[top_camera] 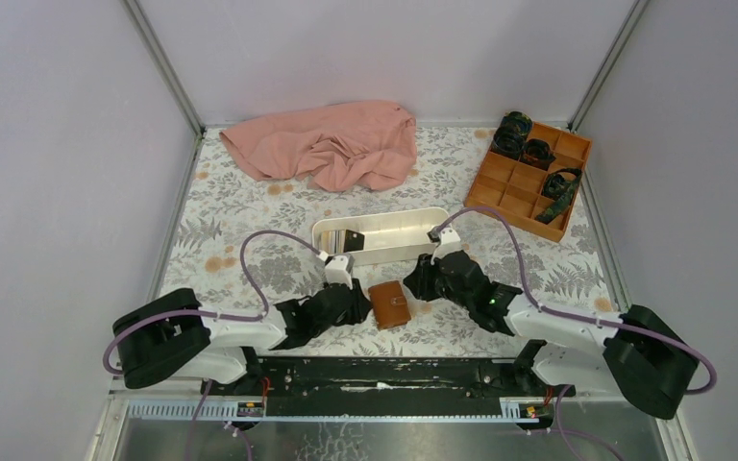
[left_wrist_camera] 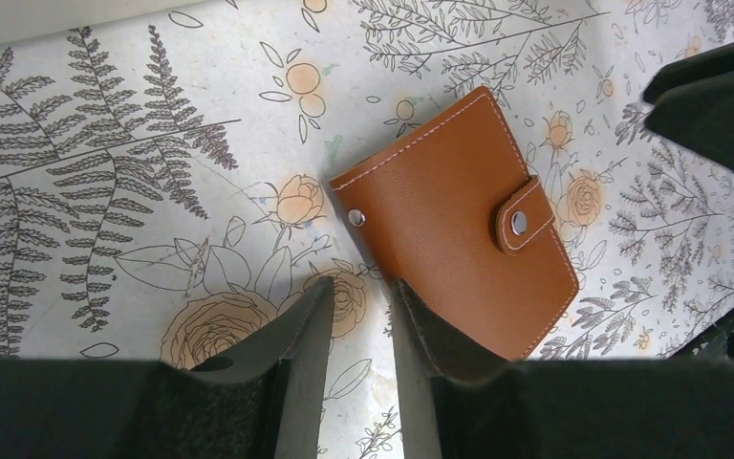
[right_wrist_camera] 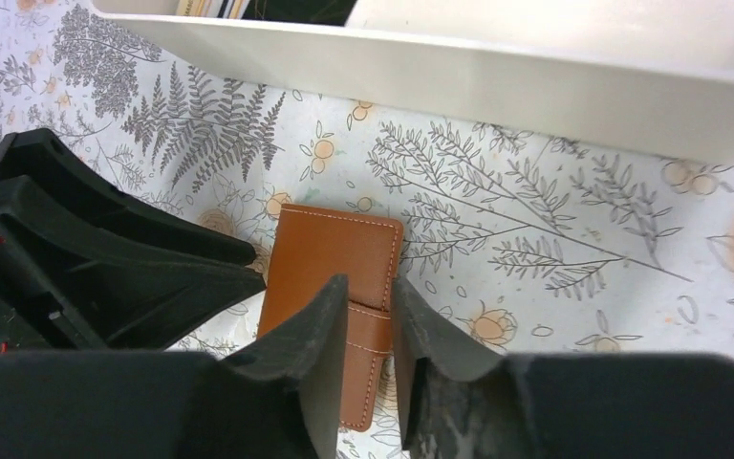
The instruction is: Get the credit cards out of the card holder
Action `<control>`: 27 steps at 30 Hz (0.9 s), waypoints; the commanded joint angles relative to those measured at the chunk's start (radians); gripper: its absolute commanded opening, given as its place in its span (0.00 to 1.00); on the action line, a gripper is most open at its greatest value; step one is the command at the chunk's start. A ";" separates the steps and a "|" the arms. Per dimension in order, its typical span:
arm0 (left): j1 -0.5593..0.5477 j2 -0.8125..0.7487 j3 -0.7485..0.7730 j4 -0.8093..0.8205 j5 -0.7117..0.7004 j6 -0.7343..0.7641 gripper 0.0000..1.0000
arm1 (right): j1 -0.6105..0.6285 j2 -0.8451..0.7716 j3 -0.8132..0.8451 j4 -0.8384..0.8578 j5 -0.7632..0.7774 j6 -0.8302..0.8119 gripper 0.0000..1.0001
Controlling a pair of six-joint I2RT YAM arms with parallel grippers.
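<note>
The brown card holder [top_camera: 389, 305] lies shut, tab snapped down, flat on the flowered cloth [top_camera: 250, 206] between both grippers, just before the white tray [top_camera: 384, 257]. The left gripper [left_wrist_camera: 358, 292] sits beside it, jaws slightly parted, empty. The right gripper [right_wrist_camera: 371, 287] hovers near the holder's back right corner, jaws narrowly apart, gripping nothing.

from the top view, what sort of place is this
Probably a robot test cell, not a home: two arms bolted to a table edge, bare walls on a metal frame, and staged props like a wallet and tray.
</note>
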 commanded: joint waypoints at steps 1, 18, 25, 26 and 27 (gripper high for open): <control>-0.009 0.017 0.048 -0.068 -0.008 0.036 0.36 | 0.015 -0.089 -0.009 -0.096 0.077 -0.079 0.34; -0.007 0.031 0.152 -0.164 -0.058 0.058 0.36 | 0.266 0.156 0.197 -0.217 0.302 -0.211 0.54; -0.008 0.097 0.134 -0.117 -0.051 0.036 0.36 | 0.295 0.259 0.262 -0.229 0.321 -0.218 0.51; -0.008 0.106 0.132 -0.113 -0.051 0.030 0.36 | 0.299 0.270 0.269 -0.235 0.326 -0.215 0.49; -0.008 0.111 0.129 -0.109 -0.051 0.026 0.36 | 0.301 0.278 0.271 -0.240 0.330 -0.212 0.48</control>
